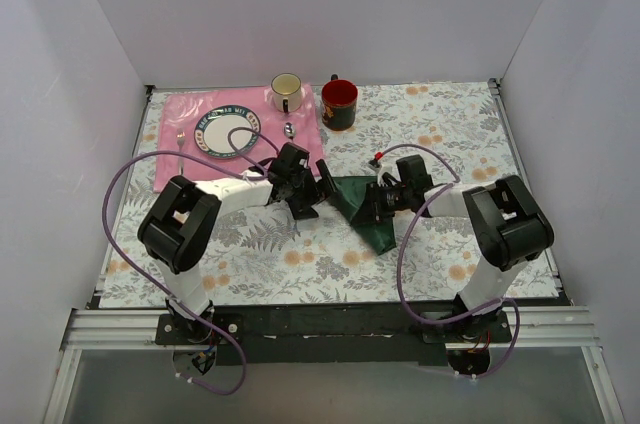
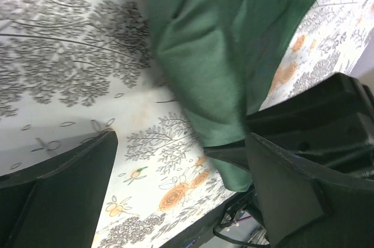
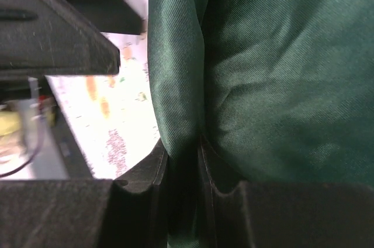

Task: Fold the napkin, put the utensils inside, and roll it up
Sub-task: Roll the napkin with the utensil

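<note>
Napkin [image 1: 373, 229]: dark green satin-sheen cloth, folded, creased, roughly triangular. It lies on the floral table [image 1: 300, 264] on the near side of the red mug [image 1: 339, 102]. Its long axis runs away from the mug, narrow end nearest the arm bases. Right gripper [image 3: 182, 155] is clamped on 1 fold. Left gripper [image 2: 181, 140] has its jaws spread wide.

Black housings, white links on left arm [image 1: 185, 219] and right arm [image 1: 510, 219]; purple cables [image 1: 400, 262]; matte black fingers [image 2: 58, 195].
</note>
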You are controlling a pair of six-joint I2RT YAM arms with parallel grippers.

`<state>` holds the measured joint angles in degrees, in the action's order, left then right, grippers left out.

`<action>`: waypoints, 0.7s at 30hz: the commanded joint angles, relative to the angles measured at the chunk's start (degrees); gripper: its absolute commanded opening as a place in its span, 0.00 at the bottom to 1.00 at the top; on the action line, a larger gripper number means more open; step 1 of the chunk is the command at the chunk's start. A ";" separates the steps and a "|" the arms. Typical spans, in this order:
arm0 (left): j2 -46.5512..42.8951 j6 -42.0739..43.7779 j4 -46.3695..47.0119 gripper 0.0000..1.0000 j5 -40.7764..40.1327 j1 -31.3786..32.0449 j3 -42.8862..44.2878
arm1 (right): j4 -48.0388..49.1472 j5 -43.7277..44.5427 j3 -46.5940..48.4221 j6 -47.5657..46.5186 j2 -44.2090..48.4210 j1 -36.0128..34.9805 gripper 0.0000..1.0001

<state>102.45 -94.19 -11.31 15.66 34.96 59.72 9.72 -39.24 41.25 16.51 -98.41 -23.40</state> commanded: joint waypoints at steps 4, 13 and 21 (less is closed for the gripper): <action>3.00 -0.99 3.31 0.89 2.62 2.13 2.32 | 4.86 -14.01 -3.90 5.63 -8.46 2.48 0.01; 9.25 -4.42 -6.35 0.67 -4.41 3.97 7.95 | 9.53 -11.30 -5.84 10.20 -5.83 3.45 0.01; 10.05 -3.02 -7.94 0.34 -7.75 4.59 8.48 | -1.96 -5.76 -1.97 2.66 -1.62 2.92 0.01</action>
<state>110.74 -99.24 -14.85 12.64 38.76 68.03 17.37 -52.05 37.26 25.50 -102.89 -20.01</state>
